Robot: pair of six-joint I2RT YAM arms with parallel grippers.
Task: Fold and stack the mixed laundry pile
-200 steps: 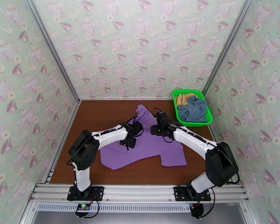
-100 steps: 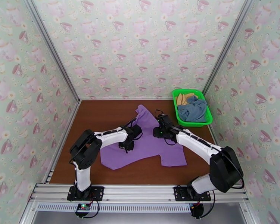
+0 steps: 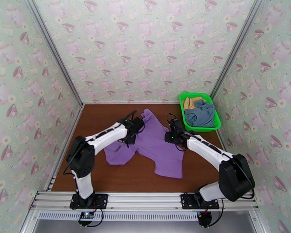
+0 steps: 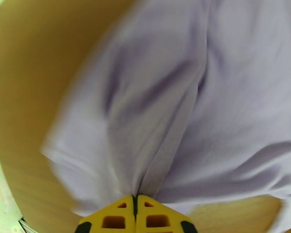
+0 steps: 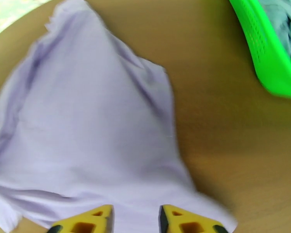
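The left jaws are pressed together, clamped on a gathered fold of the lilac shirt (image 4: 153, 94), and creases fan out from the pinch. The right jaws stand apart above the shirt's right edge, with cloth showing in the gap; I cannot tell whether they touch it. The shirt lies rumpled on the middle of the tabletop (image 3: 99, 117), between the two arms. At the back right corner, the green basket (image 3: 203, 129) holds the blue-grey garment (image 3: 201, 113), with the tan garment (image 3: 191, 101) behind it.
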